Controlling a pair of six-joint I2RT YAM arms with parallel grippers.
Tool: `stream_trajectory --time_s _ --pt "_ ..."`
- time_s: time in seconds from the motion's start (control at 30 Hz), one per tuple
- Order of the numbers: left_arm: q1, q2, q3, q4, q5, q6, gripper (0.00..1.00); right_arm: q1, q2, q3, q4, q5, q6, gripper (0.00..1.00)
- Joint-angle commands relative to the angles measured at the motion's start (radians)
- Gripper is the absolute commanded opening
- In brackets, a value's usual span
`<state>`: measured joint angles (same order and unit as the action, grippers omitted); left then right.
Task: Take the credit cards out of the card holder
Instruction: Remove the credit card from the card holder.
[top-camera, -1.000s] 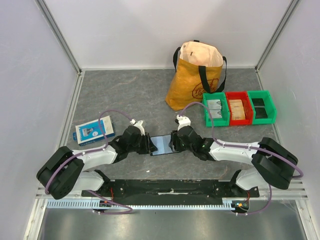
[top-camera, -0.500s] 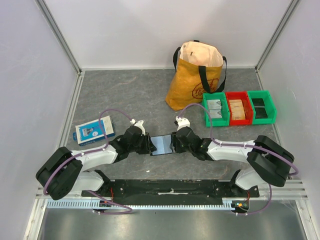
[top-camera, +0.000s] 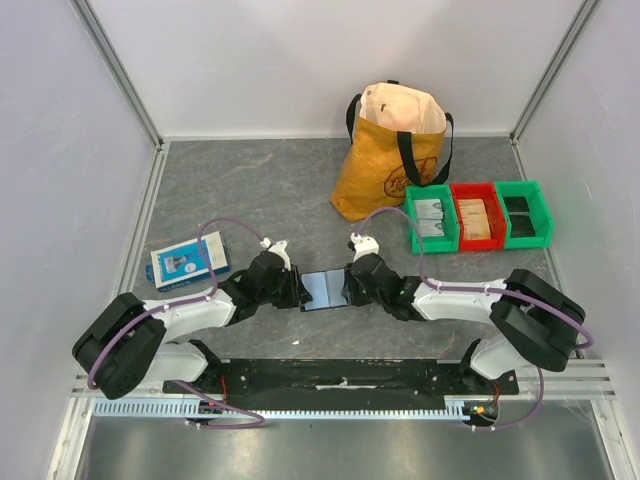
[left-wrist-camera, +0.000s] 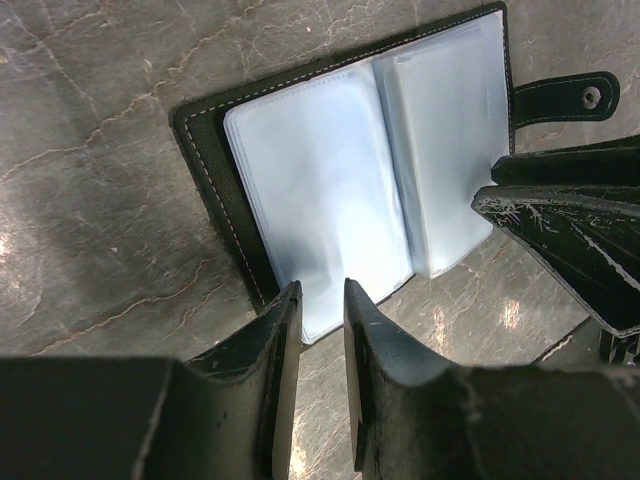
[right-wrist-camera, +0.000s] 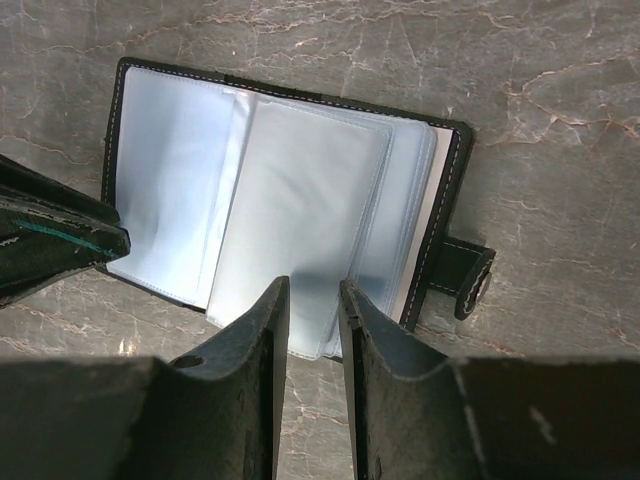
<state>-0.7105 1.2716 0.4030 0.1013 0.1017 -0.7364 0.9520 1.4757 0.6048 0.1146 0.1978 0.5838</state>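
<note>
Your right gripper (top-camera: 347, 288) is sitting a little lower than a second ago, and its jaws are standing narrower than they did; the left arm and everything else on the table are lying where they were.

Going left to right: a blue-and-white flat box (top-camera: 188, 262) is lying near the left wall, well apart from the work. Your left gripper (top-camera: 297, 290) is pressing in at the holder's left edge. Its wrist view is showing the jaws only a narrow slit apart, with the edge of a pale blue-grey page lying right at the mouth of that slit. You cannot tell whether the fingers (left-wrist-camera: 285, 335) are touching it, and nothing is being lifted.

The holder is lying open and flat on the grey table (top-camera: 250, 190), in the near middle, between the two grippers. Its pale pages are facing up, and its strap (left-wrist-camera: 560, 95) with the silver stud is sticking out sideways. You cannot tell credit cards from clear sleeves in there; none is lying outside the holder.

Your right gripper is meeting the holder from the right, its jaws also parted by a slim gap, straddling the edge of a loose middle page without visibly clamping it.

Farther right and toward the back, an orange tote bag (top-camera: 390, 150) is standing upright. Just beside it a green bin (top-camera: 432, 222), a red bin (top-camera: 477, 218) and another green bin (top-camera: 524, 214) are sitting in a row.
</note>
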Motion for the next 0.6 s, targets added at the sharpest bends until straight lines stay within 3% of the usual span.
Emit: stream_trajectory --time_s 0.0,0.57 --pt "-0.007 0.023 0.002 -0.063 -0.027 0.017 0.30 0.008 0.023 0.035 0.072 -0.054 0.014 0.33" --pt "-0.007 -0.029 -0.030 -0.035 -0.025 -0.015 0.29 0.021 0.061 0.142 0.186 -0.284 -0.012 0.33"
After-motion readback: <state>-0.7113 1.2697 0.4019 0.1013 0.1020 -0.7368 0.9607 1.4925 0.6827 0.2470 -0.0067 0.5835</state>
